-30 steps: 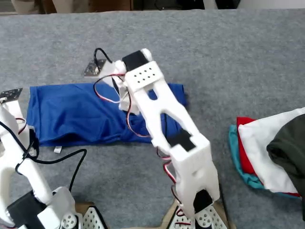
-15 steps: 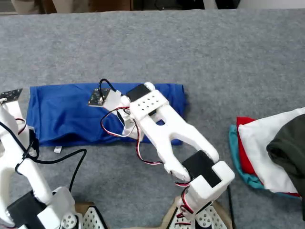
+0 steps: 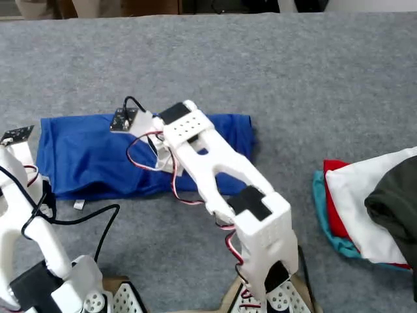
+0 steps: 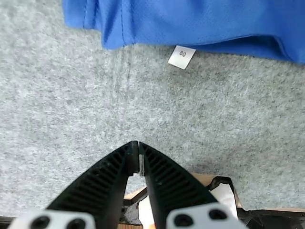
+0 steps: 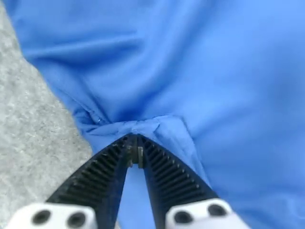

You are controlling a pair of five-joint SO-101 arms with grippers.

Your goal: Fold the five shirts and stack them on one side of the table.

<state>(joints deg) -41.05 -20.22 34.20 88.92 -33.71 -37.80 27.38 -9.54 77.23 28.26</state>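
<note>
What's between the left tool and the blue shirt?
Between the left tool and the blue shirt: mostly bare grey table cover, plus a small white tag at the shirt's edge, seen in the left wrist view.

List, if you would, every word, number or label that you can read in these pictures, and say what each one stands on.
"80": printed on the white tag that lies on the table at the hem of the blue shirt, read in the left wrist view.
In the high view the same tag is too small to read.
I can read no other text.
</note>
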